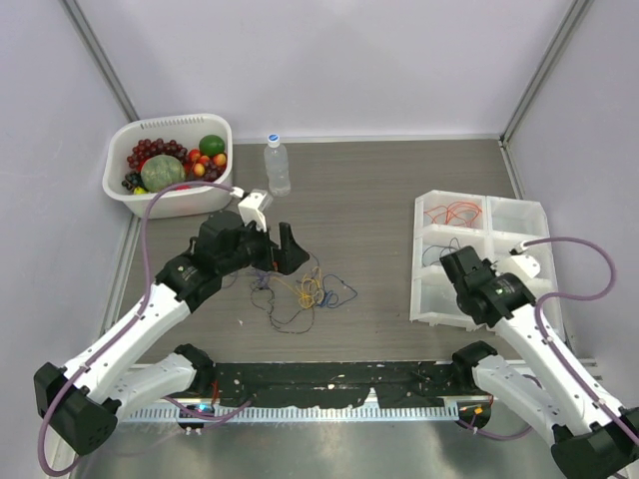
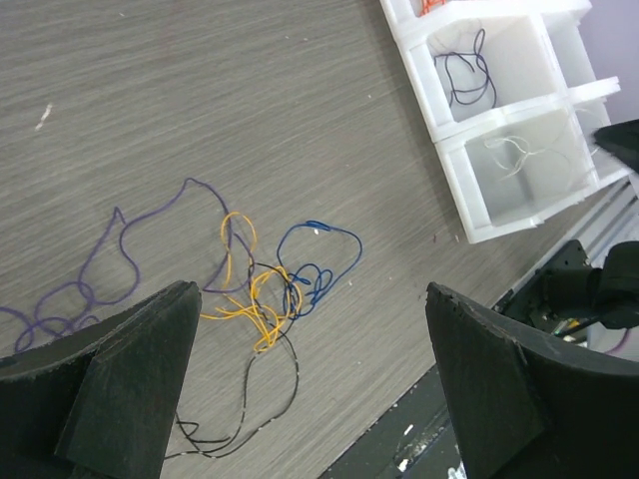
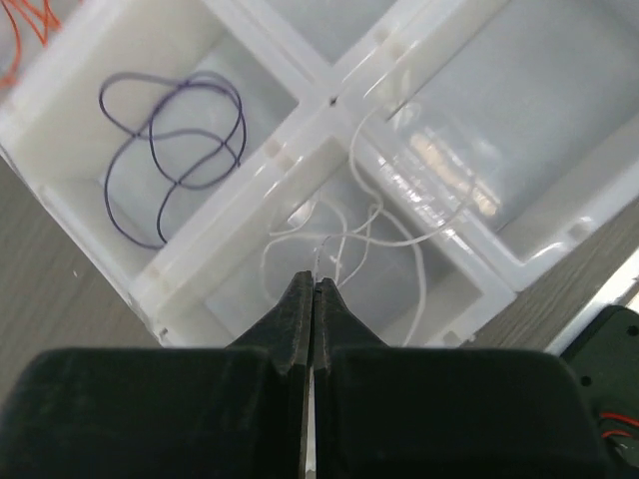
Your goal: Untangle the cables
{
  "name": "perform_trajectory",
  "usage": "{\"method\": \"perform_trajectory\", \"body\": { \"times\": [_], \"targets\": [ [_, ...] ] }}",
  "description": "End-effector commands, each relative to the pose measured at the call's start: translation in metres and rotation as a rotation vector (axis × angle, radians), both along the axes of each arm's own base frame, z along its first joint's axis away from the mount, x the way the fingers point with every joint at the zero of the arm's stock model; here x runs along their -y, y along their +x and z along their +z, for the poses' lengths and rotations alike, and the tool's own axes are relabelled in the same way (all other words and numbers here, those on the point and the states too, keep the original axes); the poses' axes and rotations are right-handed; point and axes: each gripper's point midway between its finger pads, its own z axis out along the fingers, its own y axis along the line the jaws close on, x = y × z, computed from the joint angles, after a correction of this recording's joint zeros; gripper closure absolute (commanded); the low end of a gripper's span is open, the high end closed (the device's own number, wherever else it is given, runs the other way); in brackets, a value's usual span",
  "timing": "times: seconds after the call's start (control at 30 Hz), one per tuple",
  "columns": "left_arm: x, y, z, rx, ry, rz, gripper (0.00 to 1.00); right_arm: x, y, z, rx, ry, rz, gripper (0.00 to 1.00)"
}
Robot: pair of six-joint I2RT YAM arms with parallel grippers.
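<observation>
A tangle of thin cables (image 1: 300, 289) lies on the table: yellow (image 2: 255, 299), blue (image 2: 321, 239), purple (image 2: 120, 249) and black (image 2: 262, 399) wires looped together. My left gripper (image 1: 283, 249) hovers over it, open and empty; its fingertips (image 2: 175, 309) frame the tangle. The white divided tray (image 1: 414, 269) holds a purple cable (image 3: 175, 150), an orange-red cable (image 1: 454, 212) and a white cable (image 3: 399, 235) in separate compartments. My right gripper (image 3: 314, 284) is over the white cable's compartment, shut, with the white wire's end pinched at its tips.
A white basket (image 1: 170, 120) of fruit stands at the back left, with a clear water bottle (image 1: 277, 165) beside it. A black strip (image 1: 329, 379) runs along the near table edge. The tray's right compartments look bare.
</observation>
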Motion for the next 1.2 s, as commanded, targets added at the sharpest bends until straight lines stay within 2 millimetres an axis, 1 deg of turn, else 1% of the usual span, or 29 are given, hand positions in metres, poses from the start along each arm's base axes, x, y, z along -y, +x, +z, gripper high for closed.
{"method": "perform_trajectory", "body": {
  "times": [0.0, 0.03, 0.07, 0.1, 0.13, 0.17, 0.2, 0.23, 0.33, 0.4, 0.47, 0.5, 0.53, 0.57, 0.6, 0.63, 0.7, 0.73, 0.8, 0.87, 0.9, 0.93, 0.97, 1.0, 1.03, 1.07, 1.1, 1.13, 1.17],
  "targets": [
    [0.013, -0.016, -0.002, -0.074, -0.060, -0.066, 0.00, -0.050, 0.034, -0.026, 0.047, 0.189, 0.161, 0.99],
    [0.014, -0.020, -0.004, -0.094, -0.070, -0.073, 0.00, -0.057, 0.033, -0.032, 0.029, 0.212, 0.185, 0.99],
    [0.016, -0.023, -0.006, -0.107, -0.075, -0.082, 0.00, -0.062, 0.039, -0.034, 0.034, 0.226, 0.196, 0.99],
    [0.017, -0.026, -0.008, -0.120, -0.079, -0.090, 0.00, -0.069, 0.040, -0.041, 0.021, 0.254, 0.218, 0.99],
    [0.018, -0.028, -0.010, -0.133, -0.079, -0.096, 0.00, -0.074, 0.045, -0.042, 0.033, 0.267, 0.231, 0.99],
    [0.018, -0.030, -0.010, -0.145, -0.081, -0.096, 0.00, -0.073, 0.042, -0.049, 0.019, 0.269, 0.224, 0.99],
    [0.018, -0.031, -0.010, -0.150, -0.081, -0.101, 0.00, -0.070, 0.041, -0.052, 0.019, 0.267, 0.198, 0.99],
    [0.017, -0.033, -0.008, -0.150, -0.081, -0.106, 0.01, -0.060, 0.039, -0.055, 0.020, 0.226, 0.167, 0.99],
    [0.013, -0.033, -0.007, -0.141, -0.061, -0.091, 0.01, -0.038, 0.033, -0.055, 0.027, 0.135, 0.087, 0.99],
    [0.008, -0.029, -0.006, -0.130, -0.042, -0.066, 0.01, -0.029, 0.028, -0.053, 0.012, 0.100, 0.051, 0.94],
    [0.004, -0.023, -0.008, -0.123, -0.030, -0.029, 0.00, -0.020, 0.021, -0.052, -0.020, 0.058, 0.024, 0.82],
    [0.003, -0.020, -0.009, -0.120, -0.026, -0.010, 0.00, -0.018, 0.021, -0.050, -0.037, 0.039, 0.030, 0.72],
    [0.001, -0.017, -0.011, -0.113, -0.017, 0.008, 0.00, -0.016, 0.021, -0.044, -0.042, 0.015, 0.037, 0.68],
    [-0.003, -0.013, -0.016, -0.113, -0.005, 0.038, 0.00, -0.014, 0.021, -0.041, -0.060, -0.011, 0.063, 0.60],
    [-0.005, -0.009, -0.020, -0.109, 0.005, 0.062, 0.00, -0.015, 0.024, -0.033, -0.049, -0.021, 0.082, 0.55],
    [-0.009, -0.005, -0.026, -0.106, 0.022, 0.090, 0.00, -0.015, 0.024, -0.029, -0.057, -0.034, 0.114, 0.43],
    [-0.015, 0.003, -0.034, -0.109, 0.052, 0.146, 0.00, -0.033, 0.039, -0.021, -0.001, 0.010, 0.229, 0.34],
    [-0.017, 0.004, -0.038, -0.118, 0.067, 0.159, 0.00, -0.041, 0.041, -0.019, 0.011, 0.037, 0.268, 0.32],
    [-0.021, 0.005, -0.040, -0.132, 0.076, 0.184, 0.00, -0.048, 0.050, -0.007, 0.060, 0.038, 0.329, 0.31],
    [-0.029, 0.007, -0.041, -0.130, 0.075, 0.241, 0.00, -0.058, 0.061, 0.009, 0.086, -0.020, 0.480, 0.31],
    [-0.032, 0.005, -0.041, -0.133, 0.064, 0.260, 0.00, -0.081, 0.073, 0.021, 0.143, 0.018, 0.602, 0.31],
    [-0.033, 0.004, -0.042, -0.137, 0.052, 0.276, 0.00, -0.090, 0.076, 0.024, 0.145, -0.005, 0.693, 0.32],
    [-0.036, 0.003, -0.044, -0.144, 0.047, 0.296, 0.01, -0.118, 0.084, 0.033, 0.210, 0.053, 0.826, 0.32],
    [-0.039, 0.002, -0.047, -0.154, 0.038, 0.314, 0.01, -0.134, 0.088, 0.029, 0.207, 0.052, 0.930, 0.32],
    [-0.040, 0.000, -0.050, -0.163, 0.034, 0.324, 0.01, -0.170, 0.089, 0.038, 0.273, 0.136, 1.092, 0.32],
    [-0.041, -0.002, -0.054, -0.173, 0.027, 0.331, 0.03, -0.190, 0.088, 0.028, 0.244, 0.188, 1.172, 0.31],
    [-0.039, -0.004, -0.057, -0.185, 0.022, 0.326, 0.08, -0.220, 0.085, 0.035, 0.284, 0.241, 1.287, 0.31],
    [-0.036, -0.005, -0.061, -0.194, 0.011, 0.314, 0.13, -0.244, 0.086, 0.033, 0.297, 0.287, 1.375, 0.30],
    [-0.032, -0.007, -0.065, -0.210, 0.003, 0.294, 0.16, -0.267, 0.081, 0.021, 0.252, 0.313, 1.441, 0.30]
  ]
}}
